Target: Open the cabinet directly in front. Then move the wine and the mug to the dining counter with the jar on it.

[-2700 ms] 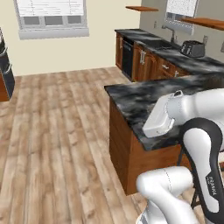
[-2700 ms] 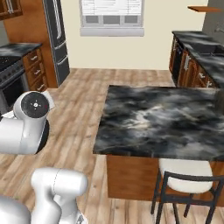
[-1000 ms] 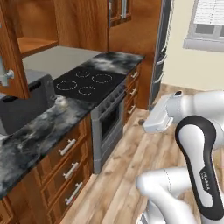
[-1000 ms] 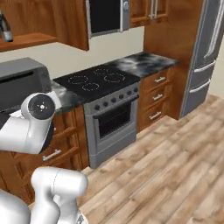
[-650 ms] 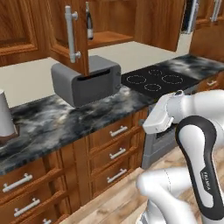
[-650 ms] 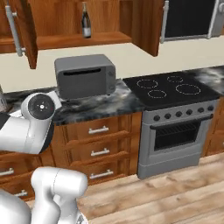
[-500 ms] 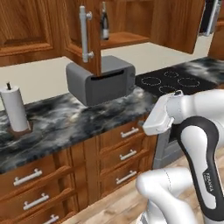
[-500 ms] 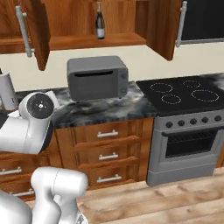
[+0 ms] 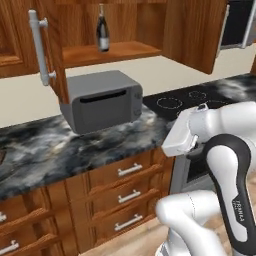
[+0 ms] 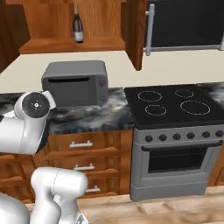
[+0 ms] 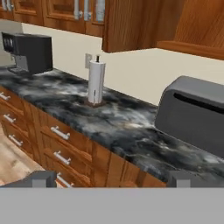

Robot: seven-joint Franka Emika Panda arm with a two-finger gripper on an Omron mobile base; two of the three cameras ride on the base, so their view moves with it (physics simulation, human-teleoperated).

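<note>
- The cabinet on the wall stands open, both doors swung outward.
- In the left base view its left door juts toward the camera, showing a long grey bar handle; the right door hangs open on the other side.
- The wine stands upright on the cabinet's lower shelf, a dark bottle with a long neck and a pale label.
- In the right base view the wine stands on the same shelf, left of the open right door.
- Below the cabinet, a grey microwave sits on the black marble table against the wall.
- Under this table are reddish wood drawers with short horizontal handles.
- To the right of the microwave is a black stovetop with ring markings, over a grey oven.
- Above the stove hangs a dark panel with a grey bar handle.
- The robot's white arm is folded low in front of the table.
- In the hand view the claw points along the table; two dark fingertips stand well apart at the bottom edge, so it is released and holds nothing.
- The hand view also shows a paper towel roll upright on the table, a black coffee machine farther left, and the microwave at the right.
</note>
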